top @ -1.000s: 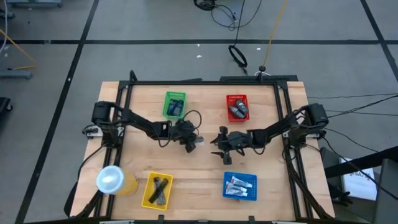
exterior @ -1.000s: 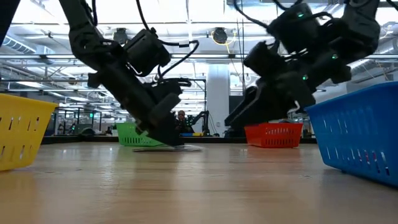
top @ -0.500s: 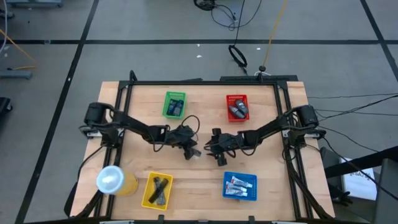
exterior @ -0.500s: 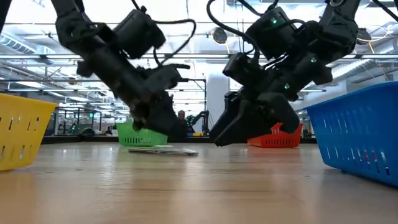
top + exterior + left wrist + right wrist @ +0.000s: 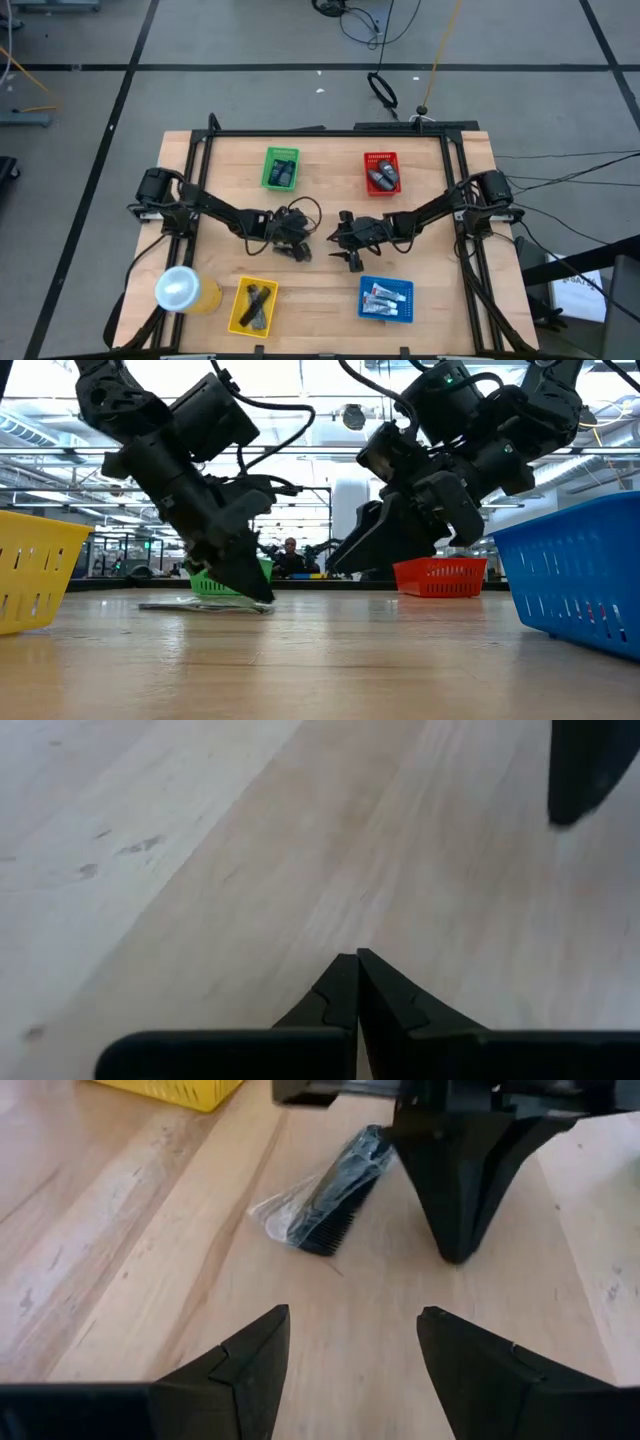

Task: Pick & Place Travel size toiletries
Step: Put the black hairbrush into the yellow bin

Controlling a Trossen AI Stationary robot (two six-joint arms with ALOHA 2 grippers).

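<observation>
Blue basket [image 5: 386, 299] holds white tubes [image 5: 386, 295] — left hand [image 5: 357, 975] pinched shut on the comb's wrapper, right hand [image 5: 352, 1342] spread wide, empty.

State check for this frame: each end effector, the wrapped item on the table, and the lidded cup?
Left end effector: shut, holding the comb by its wrapper.
Right end effector: open, empty.
Wrapped black comb: low at the table, held by the left end effector.
Yellow cup: upright, lid on.

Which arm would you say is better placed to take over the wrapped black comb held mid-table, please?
Right, probably. The right gripper is open and aimed at the comb, which is clear ahead. The left gripper is shut, with the comb's wrapper between its fingers.
</observation>
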